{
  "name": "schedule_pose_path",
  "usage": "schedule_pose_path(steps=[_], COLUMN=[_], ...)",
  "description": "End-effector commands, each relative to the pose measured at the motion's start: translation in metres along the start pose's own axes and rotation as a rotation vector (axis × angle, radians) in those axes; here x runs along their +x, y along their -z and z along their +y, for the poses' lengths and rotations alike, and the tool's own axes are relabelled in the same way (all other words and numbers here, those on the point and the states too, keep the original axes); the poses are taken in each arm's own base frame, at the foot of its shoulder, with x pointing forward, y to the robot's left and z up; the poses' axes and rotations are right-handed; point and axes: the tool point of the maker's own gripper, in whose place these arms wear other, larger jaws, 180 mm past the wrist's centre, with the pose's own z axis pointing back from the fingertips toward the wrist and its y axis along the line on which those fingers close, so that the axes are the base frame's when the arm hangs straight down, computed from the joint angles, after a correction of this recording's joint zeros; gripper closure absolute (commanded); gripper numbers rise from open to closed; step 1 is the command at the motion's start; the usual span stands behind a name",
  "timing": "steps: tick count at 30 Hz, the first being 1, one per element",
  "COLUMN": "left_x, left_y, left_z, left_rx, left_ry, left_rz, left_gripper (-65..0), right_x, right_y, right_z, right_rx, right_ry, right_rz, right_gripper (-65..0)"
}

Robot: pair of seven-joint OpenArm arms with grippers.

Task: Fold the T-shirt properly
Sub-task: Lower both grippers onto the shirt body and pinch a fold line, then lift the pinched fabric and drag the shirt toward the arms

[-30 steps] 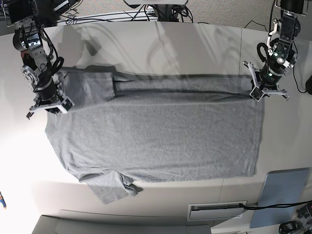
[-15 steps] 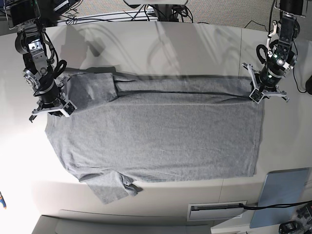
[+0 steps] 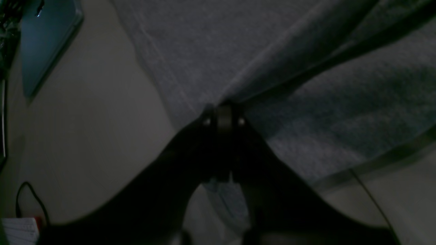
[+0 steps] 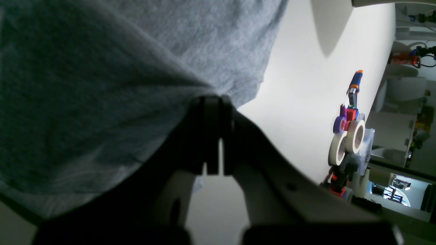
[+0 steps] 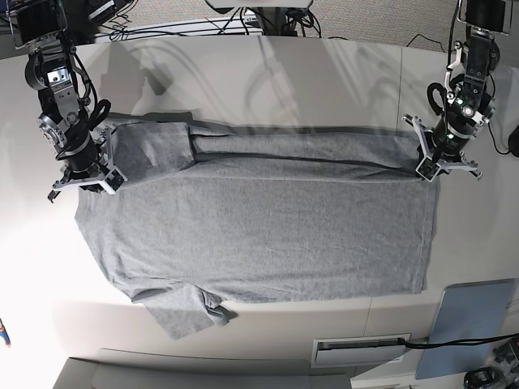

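Cloth of heather-grey knit, the T-shirt (image 5: 259, 223) lies spread flat across the pale, smooth desk (image 5: 324, 73), plain side up, its far edge turned over in a long narrow fold. One short sleeve (image 5: 188, 312) pokes out at the near edge, crumpled; the other lies folded in at the far corner. The left hand (image 5: 430, 160) is clamped on the hem corner of the shirt, fingers (image 3: 223, 117) pressed together over the fabric. The right hand (image 5: 85, 177) is clamped on the shoulder corner, cloth bunched into its tips. A flat light-blue rectangular panel (image 5: 470, 324) rests at the desk's near corner, just beside the shirt.
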Motion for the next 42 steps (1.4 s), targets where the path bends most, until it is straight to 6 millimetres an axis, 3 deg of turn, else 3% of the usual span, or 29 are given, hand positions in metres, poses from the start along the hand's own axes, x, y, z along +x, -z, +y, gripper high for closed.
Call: schedule_pose_path(steps=[1,4,6,8,9,11,13,18,20,25,26,29,32,37,42], left_x=[0.01,0.009,0.01,0.011,0.01,0.007,0.003,-0.016,-0.018,-0.009,-0.007,-0.004,-0.005,-0.034,-0.065], left_y=[-0.002,-0.002,-0.002,-0.002,-0.002,-0.002,-0.002,-0.005,-0.006,-0.001,0.0,0.004,0.01,0.015,0.001], left_z=[0.016,0.016,0.015,0.015,0.014,0.015,0.016,0.037,0.037,0.014,0.01,-0.005,-0.019,-0.036,-0.054], left_rx=[0.036,0.036,0.033,0.028,0.028,0.028,0.036,0.161,0.172,0.069,0.057,0.039,0.029,0.017,-0.012], left_ry=[0.014,0.01,-0.004,-0.02,-0.02,-0.02,-0.023,-0.166,-0.266,-0.433,-0.446,-0.489,-0.531,-0.578,-0.567], left_rz=[-0.03,-0.025,-0.03,-0.035,-0.032,-0.013,0.01,0.102,0.108,0.07,0.061,0.054,0.053,0.13,0.232], left_gripper=[0.0,0.0,0.0,-10.6,-17.0,-28.3,-32.6,-32.4,-29.1,0.0,0.0,0.0,0.0,0.0,0.0], right_x=[0.003,0.002,0.002,0.001,0.001,0.0,-0.002,-0.009,-0.011,-0.017,-0.017,-0.02,-0.037,-0.064,-0.078], right_y=[-0.002,-0.002,-0.002,-0.002,-0.002,-0.002,-0.002,-0.003,-0.003,-0.003,-0.003,-0.002,0.005,0.018,0.008], right_z=[-0.019,-0.019,-0.019,-0.02,-0.02,-0.021,-0.021,-0.023,-0.025,-0.023,-0.02,-0.011,0.003,0.041,0.068], right_rx=[-0.05,-0.051,-0.05,-0.052,-0.056,-0.06,-0.063,-0.079,-0.097,-0.162,-0.17,-0.177,-0.156,-0.033,0.017], right_ry=[-0.01,-0.01,-0.01,-0.008,-0.006,-0.002,0.026,0.157,0.202,0.326,0.341,0.379,0.437,0.496,0.475], right_rz=[-0.011,-0.002,-0.002,0.001,0.002,0.008,0.02,0.049,0.052,0.107,0.121,0.146,0.195,0.276,0.316], right_gripper=[0.0,0.0,-11.2,-23.3,-26.0,-26.2,-26.2,-26.0,-25.0,-4.0,-0.3,0.0,0.0,0.0,0.0])
